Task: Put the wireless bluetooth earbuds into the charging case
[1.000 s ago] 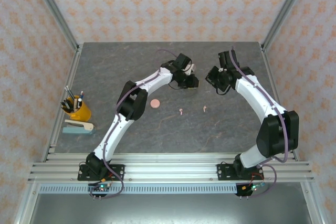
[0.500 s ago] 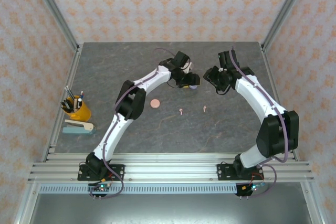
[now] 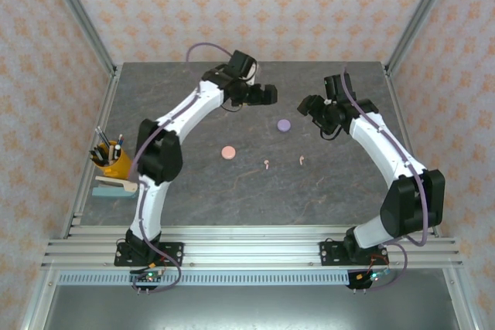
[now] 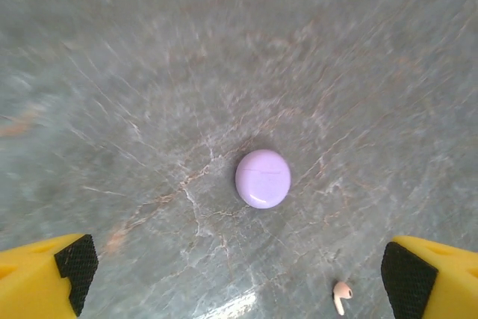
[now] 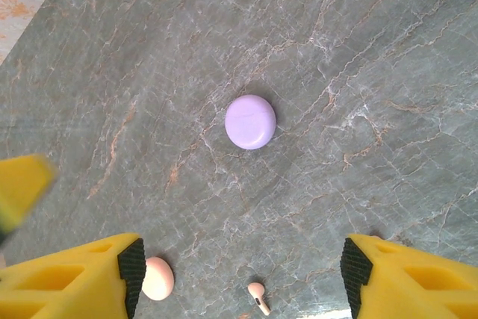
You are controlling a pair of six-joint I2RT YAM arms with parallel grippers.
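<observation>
Two arms reach toward the far middle of the table, curving inward so that their wrists face each other across a closed lilac case. The left arm stretches long from its base, with the elbow out to the left and the forearm slanting up and right. The left gripper hangs beyond and left of the case, its jaws spread wide with nothing between them. The right arm bows out to the right, and the right gripper sits just right of the case, its jaws also apart and empty. Two pale pink earbuds lie loose on the table nearer the bases, well apart from both grippers. A pink case lies to their left.
</observation>
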